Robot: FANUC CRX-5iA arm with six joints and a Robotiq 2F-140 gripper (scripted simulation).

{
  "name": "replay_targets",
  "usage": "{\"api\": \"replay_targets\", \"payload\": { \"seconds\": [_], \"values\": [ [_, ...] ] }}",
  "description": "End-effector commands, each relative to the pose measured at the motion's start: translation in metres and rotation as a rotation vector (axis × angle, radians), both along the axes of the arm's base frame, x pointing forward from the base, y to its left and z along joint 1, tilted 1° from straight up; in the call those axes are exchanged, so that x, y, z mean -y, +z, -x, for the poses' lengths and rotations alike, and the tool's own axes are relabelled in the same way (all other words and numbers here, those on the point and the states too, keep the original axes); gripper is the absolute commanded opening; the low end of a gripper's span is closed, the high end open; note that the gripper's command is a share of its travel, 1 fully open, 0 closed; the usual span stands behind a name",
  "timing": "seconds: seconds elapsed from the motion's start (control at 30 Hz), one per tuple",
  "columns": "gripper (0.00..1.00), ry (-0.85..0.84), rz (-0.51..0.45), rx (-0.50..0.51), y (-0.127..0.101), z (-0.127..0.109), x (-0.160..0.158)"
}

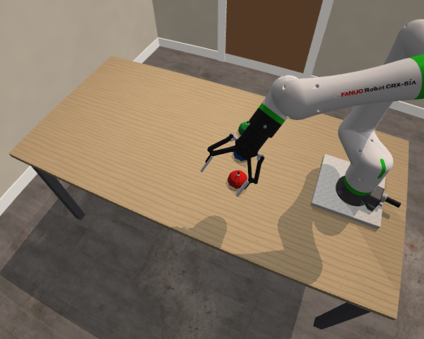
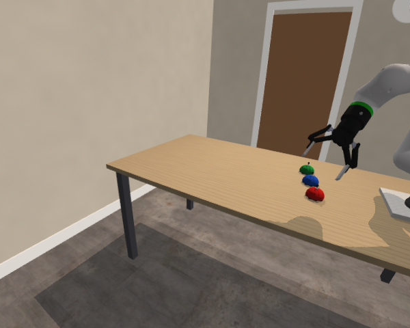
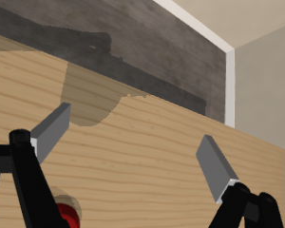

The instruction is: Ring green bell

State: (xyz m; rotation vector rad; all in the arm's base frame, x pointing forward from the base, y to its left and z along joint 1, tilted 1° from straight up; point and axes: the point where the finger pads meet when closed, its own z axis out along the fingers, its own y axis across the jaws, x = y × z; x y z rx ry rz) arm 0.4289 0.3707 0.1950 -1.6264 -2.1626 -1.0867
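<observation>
Three bells stand in a row on the wooden table: the green bell farthest back, the blue bell in the middle, the red bell nearest the front edge. In the top view the green bell and the blue bell are partly hidden behind my wrist, and the red bell is plain. My gripper is wide open and empty, held well above the table near the bells. In the wrist view the gripper's fingers frame bare table, with the red bell at the lower left edge.
My arm's base stands on a grey plate at the right end of the table. The table's front edge runs ahead of the fingers, with floor beyond. A wall stands to the left and a door behind.
</observation>
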Motion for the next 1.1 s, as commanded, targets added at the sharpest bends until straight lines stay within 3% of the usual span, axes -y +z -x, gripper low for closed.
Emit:
{"api": "replay_targets", "payload": {
  "seconds": [0.0, 0.6, 0.67, 0.7, 0.77, 0.83, 0.87, 1.03, 1.07],
  "values": [
    [1.0, 0.0, 0.0, 0.0, 0.0, 0.0, 0.0],
    [1.0, 0.003, 0.015, 0.003, -0.001, -0.005, 0.006],
    [1.0, 0.016, 0.099, 0.013, -0.01, -0.028, 0.038],
    [1.0, 0.027, 0.171, 0.015, -0.017, -0.047, 0.069],
    [1.0, 0.049, 0.358, -0.005, -0.021, -0.055, 0.099],
    [1.0, 0.049, 0.358, -0.005, -0.026, -0.071, 0.128],
    [1.0, 0.059, 0.458, -0.033, -0.027, -0.073, 0.146],
    [1.0, 0.059, 0.458, -0.033, -0.037, -0.105, 0.218],
    [1.0, 0.059, 0.458, -0.033, -0.037, -0.105, 0.218]
  ]
}}
